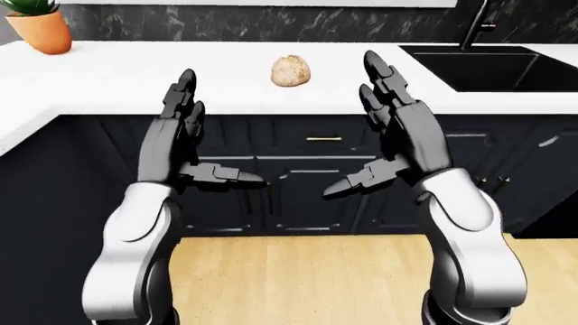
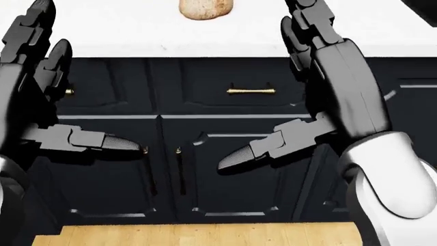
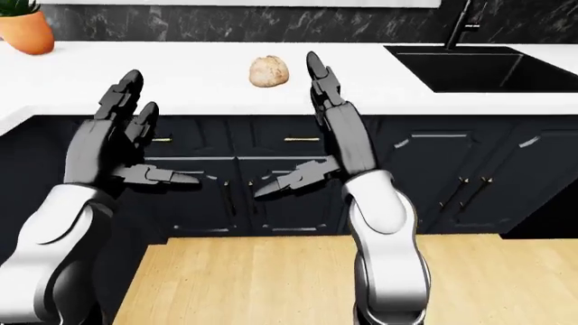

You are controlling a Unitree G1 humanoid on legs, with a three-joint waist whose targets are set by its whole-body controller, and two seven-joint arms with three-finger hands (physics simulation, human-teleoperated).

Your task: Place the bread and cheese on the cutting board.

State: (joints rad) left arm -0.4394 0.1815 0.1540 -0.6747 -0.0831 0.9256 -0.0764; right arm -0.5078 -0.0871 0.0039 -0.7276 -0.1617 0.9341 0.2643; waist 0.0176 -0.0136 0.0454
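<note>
In the left-eye view's middle, the left hand (image 1: 185,128) and right hand (image 1: 390,118) are raised with fingers spread, holding nothing. Between them, higher up, the bread (image 1: 291,70) lies on the white counter (image 1: 117,78). A potted plant (image 1: 38,26) stands top left, a black sink (image 1: 492,66) top right. Dark cabinets (image 1: 298,183) below; no writing is readable.
</note>
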